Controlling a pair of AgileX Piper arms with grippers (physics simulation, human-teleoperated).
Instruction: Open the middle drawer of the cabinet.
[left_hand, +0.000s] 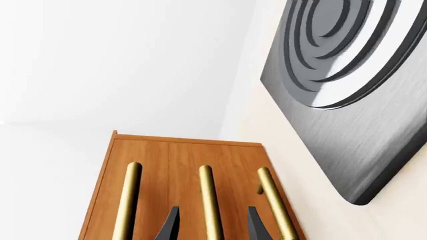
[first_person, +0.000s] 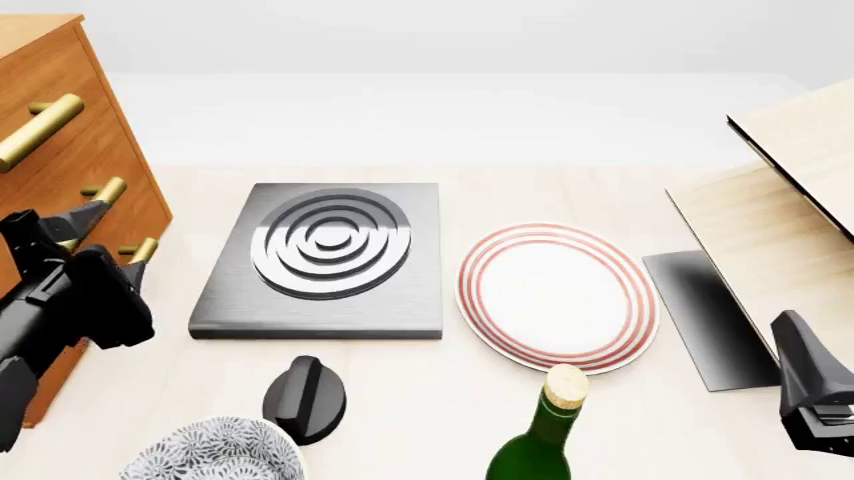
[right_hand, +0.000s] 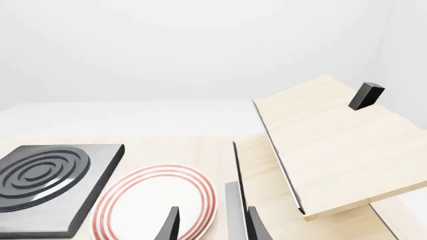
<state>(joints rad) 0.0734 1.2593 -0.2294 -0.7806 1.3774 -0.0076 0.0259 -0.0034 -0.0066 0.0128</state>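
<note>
The cabinet (first_person: 60, 160) stands at the far left edge of the tabletop (first_person: 561, 195), its orange-brown front carrying three brass bar handles; no brand, label or writing can be read on it or on anything else in view. The middle drawer (first_person: 80, 215) sits closed between the upper and lower ones. The left gripper (left_hand: 212, 227) is right at the cabinet front, and in the left wrist view its two dark fingertips stand apart on either side of the middle brass handle (left_hand: 209, 200) without touching it, so the jaws are open around the bar. Beside the cabinet toward the centre lies a grey hob (first_person: 327, 255) with raised concentric rings, and next to it a white plate (first_person: 558, 297) with red rim bands. Near the front edge sit a black knob (first_person: 304, 397), a patterned bowl (first_person: 214, 452) and a green bottle (first_person: 545, 435) with a cork. Pale wooden boards (first_person: 787, 200) rise at the right edge. The right gripper (right_hand: 212, 225) hovers near the front right corner, jaws open and empty.
</note>
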